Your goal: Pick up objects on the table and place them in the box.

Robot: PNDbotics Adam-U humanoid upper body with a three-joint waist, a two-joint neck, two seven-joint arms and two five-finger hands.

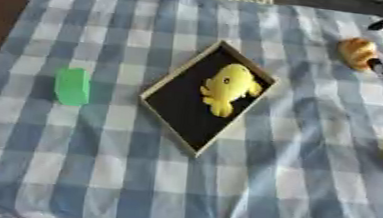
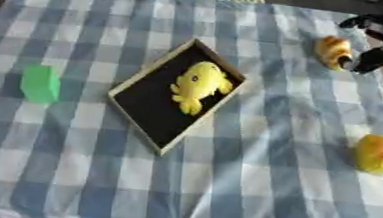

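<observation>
Right hand at the orange bun, far right of the checked counter.
The black right hand (image 2: 373, 45) has its fingers open at the orange-brown bun-shaped object (image 2: 331, 50); a yellow soft toy (image 2: 196, 86) lies in the shallow black wood-rimmed box (image 2: 139, 107).

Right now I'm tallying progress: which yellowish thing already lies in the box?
The yellow toy, lying inside the black-lined box. The orange thing by the right hand and the other remain on the cloth.
</observation>
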